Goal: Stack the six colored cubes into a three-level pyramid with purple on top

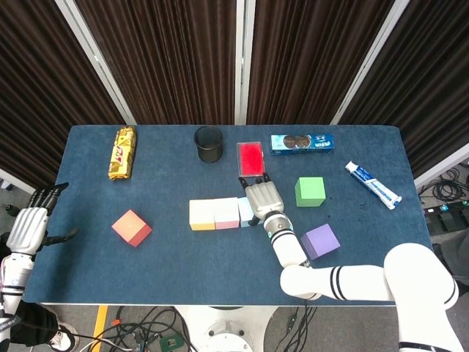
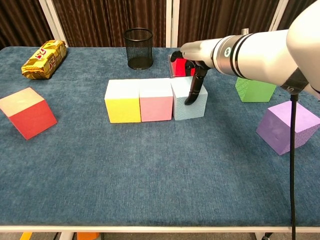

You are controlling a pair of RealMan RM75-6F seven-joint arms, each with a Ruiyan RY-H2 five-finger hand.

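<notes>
Yellow cube [image 2: 123, 100], pink cube [image 2: 156, 99] and light blue cube [image 2: 187, 102] stand in a tight row mid-table. My right hand [image 2: 192, 65] reaches over the blue cube's right side, one dark finger pressing down against its front right face; nothing is gripped. From above, the right hand [image 1: 264, 199] covers part of the blue cube [image 1: 245, 211]. The green cube [image 2: 255, 90] stands to the right, and the purple cube [image 2: 288, 125] lies tilted at the near right. A red cube [image 2: 27, 112] sits alone at the left. My left hand [image 1: 29, 227] hangs open off the table's left edge.
A black mesh cup [image 1: 209, 144] and a red box [image 1: 250, 157] stand behind the row, the box just beyond my right fingertips. A yellow snack pack [image 1: 122, 152], a blue cookie box [image 1: 302, 142] and a tube [image 1: 372, 185] lie along the back and right.
</notes>
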